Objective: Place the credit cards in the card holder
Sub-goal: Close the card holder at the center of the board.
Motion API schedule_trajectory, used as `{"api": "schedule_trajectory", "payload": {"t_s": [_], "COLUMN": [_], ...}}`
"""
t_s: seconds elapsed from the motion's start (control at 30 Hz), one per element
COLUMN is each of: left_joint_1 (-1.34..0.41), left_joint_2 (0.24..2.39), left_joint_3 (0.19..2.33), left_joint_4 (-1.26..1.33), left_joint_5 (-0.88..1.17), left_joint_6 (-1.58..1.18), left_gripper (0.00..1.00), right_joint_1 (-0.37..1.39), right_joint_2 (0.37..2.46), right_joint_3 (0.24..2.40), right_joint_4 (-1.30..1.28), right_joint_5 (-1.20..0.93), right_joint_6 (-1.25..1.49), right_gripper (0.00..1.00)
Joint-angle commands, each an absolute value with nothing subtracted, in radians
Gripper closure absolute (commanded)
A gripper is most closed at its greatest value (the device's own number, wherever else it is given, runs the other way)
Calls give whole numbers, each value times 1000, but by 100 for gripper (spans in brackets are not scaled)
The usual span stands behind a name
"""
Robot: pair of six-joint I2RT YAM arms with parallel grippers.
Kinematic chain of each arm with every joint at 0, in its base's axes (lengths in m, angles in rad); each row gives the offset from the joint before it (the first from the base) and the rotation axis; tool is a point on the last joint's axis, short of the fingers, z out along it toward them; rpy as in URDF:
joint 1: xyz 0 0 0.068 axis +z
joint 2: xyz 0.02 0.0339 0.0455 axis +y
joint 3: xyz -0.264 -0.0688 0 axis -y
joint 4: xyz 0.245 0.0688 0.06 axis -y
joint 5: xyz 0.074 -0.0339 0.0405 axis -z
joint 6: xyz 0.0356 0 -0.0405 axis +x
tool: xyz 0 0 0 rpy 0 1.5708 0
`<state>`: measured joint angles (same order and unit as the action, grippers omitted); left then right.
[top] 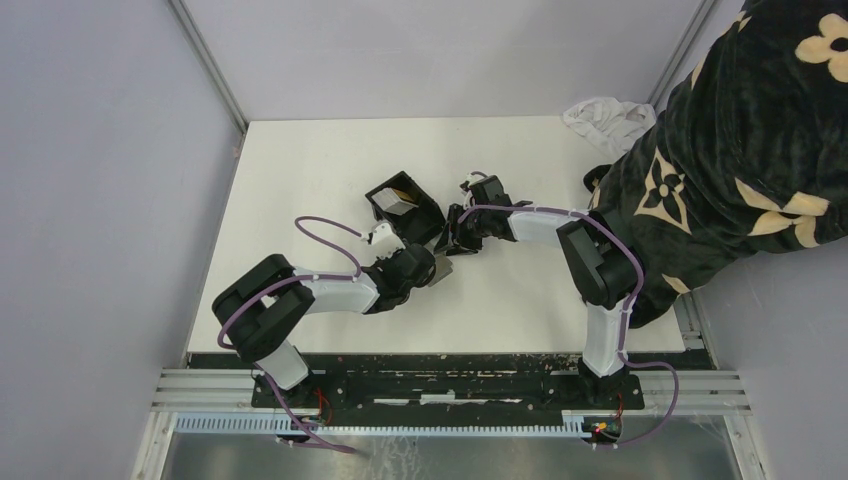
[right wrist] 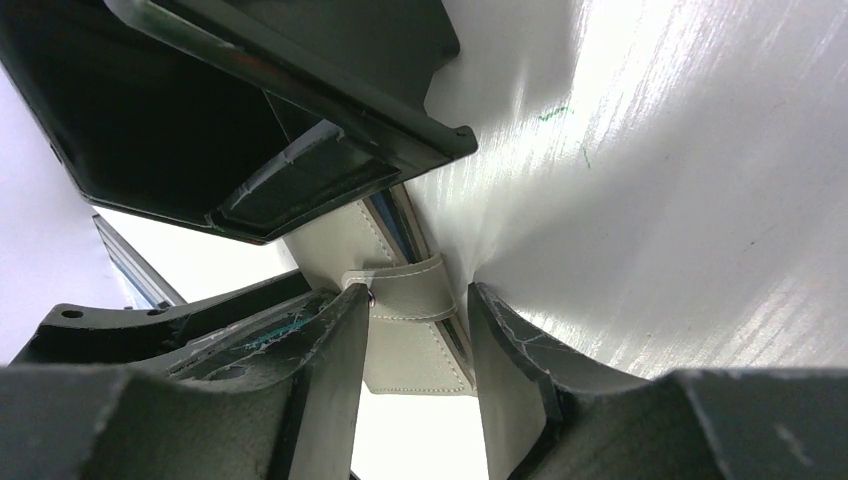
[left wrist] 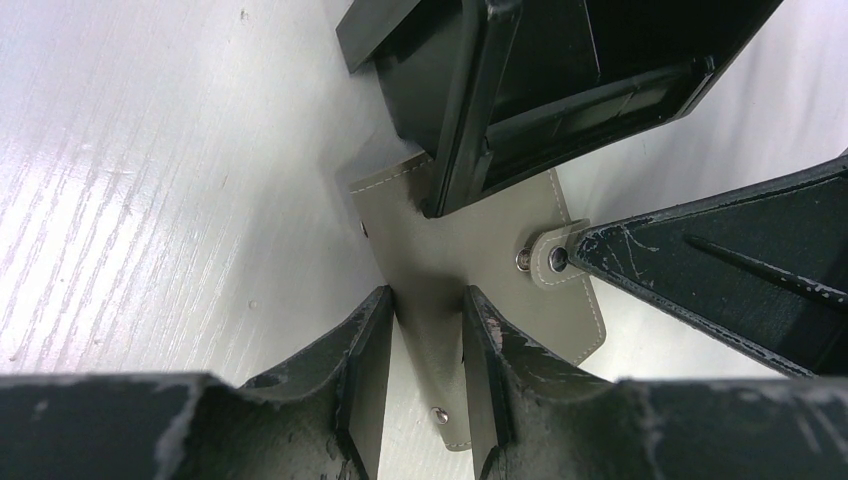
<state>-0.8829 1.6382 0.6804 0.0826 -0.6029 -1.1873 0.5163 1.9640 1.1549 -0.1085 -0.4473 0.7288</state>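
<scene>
A black open box stands on the white table. Inside it show a tan-gold credit card and a whitish one. My left gripper is shut on a fold of a grey-beige leather snap pouch, the card holder, right below the black box. My right gripper is open and straddles the pouch's snap strap. Its left finger touches the strap and the other stands a little off. One right finger touches the strap's snap in the left wrist view. In the top view both grippers, left and right, meet at the pouch.
A crumpled white cloth lies at the table's far right corner. A person in a black garment with beige flowers leans over the right edge. The black box lies close beside my right fingers.
</scene>
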Motion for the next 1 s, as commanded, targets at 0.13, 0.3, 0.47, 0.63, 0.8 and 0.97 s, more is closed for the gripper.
{"api": "schedule_trajectory", "payload": {"t_s": [0.13,0.3,0.47,0.63,0.8,0.97], "left_joint_1": [-879,-877,-877,-877,-876,-876], "left_joint_2": [1724,1729,1738,1743,1750,1756], "left_joint_3": [617,617,618,624,629,630], "left_joint_4": [-117,-112,-107,-106,-106,-105], "left_joint_5": [-498,-494,-493,-491,-489,-486], "left_joint_6": [-1127,-1123,-1119,-1114,-1113,-1112], "left_gripper": [62,62,62,62,62,62], "right_joint_1": [506,506,510,521,534,534], "right_joint_2": [1950,1964,1979,1998,2009,2011], "right_joint_3": [1159,1165,1172,1190,1202,1204], "right_joint_4": [-125,-134,-146,-156,-162,-165], "right_joint_5": [-421,-443,-461,-475,-479,-473], "right_joint_6": [708,702,695,689,687,685], "right_gripper": [53,54,55,55,55,56]}}
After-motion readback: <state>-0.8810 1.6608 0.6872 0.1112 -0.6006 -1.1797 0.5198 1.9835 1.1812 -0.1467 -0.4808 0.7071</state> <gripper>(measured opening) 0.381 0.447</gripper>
